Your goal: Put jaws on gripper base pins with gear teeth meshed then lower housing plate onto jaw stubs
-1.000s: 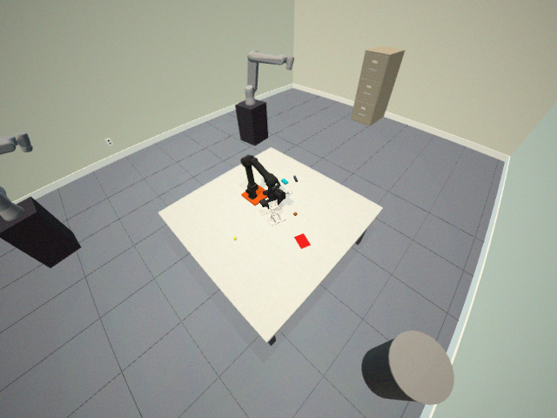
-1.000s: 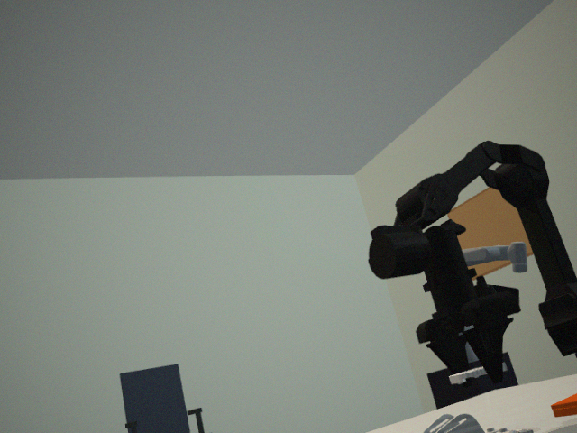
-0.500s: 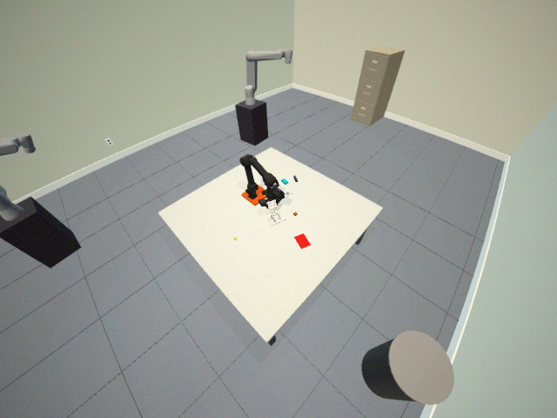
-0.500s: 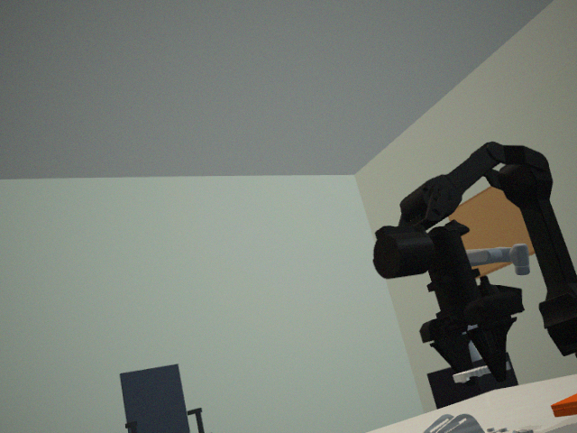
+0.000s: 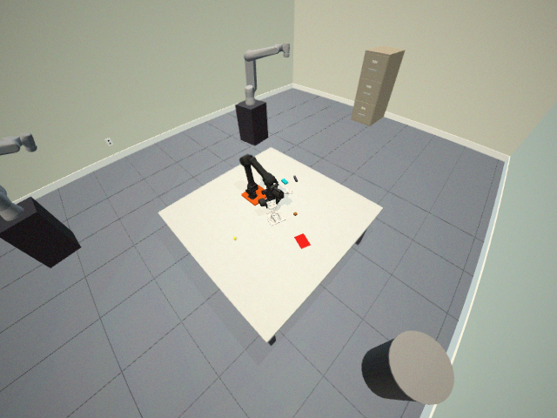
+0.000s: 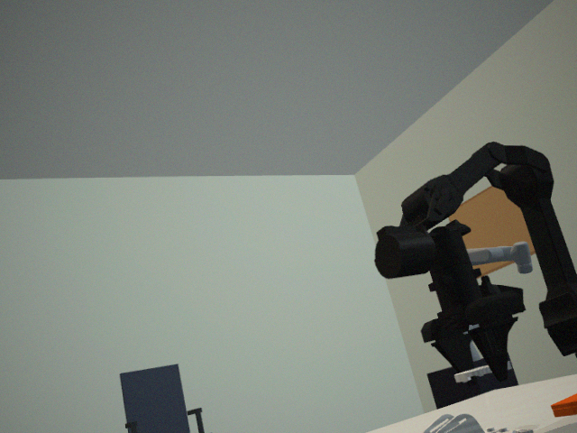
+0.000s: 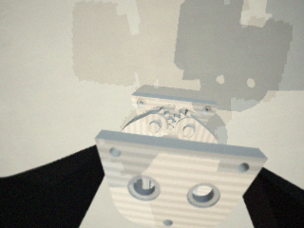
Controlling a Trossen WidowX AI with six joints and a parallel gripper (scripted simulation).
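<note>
The white housing plate (image 7: 173, 173) (image 6: 471, 373) is gripped by its sides between the fingers of my gripper (image 6: 484, 372) and held above the table. It has two large round holes and smaller holes near its edges. Beyond it in the wrist view, the gripper base (image 7: 178, 101) (image 5: 282, 219) lies on the table. The left jaw (image 7: 139, 124) and right jaw (image 7: 203, 131) lie on the base, their toothed ends facing each other at the middle and a round stub standing on each. The held plate hides their lower parts and the base's near part. Exact tooth contact cannot be told.
The table holds a red square (image 5: 302, 240), a small brown thing (image 5: 295, 213), a yellow thing (image 5: 234, 238), a cyan block (image 5: 284, 181) and a dark piece (image 5: 295, 178). The arm stands by an orange mat (image 5: 248, 196). Two grey arms stand on black pedestals beyond the table.
</note>
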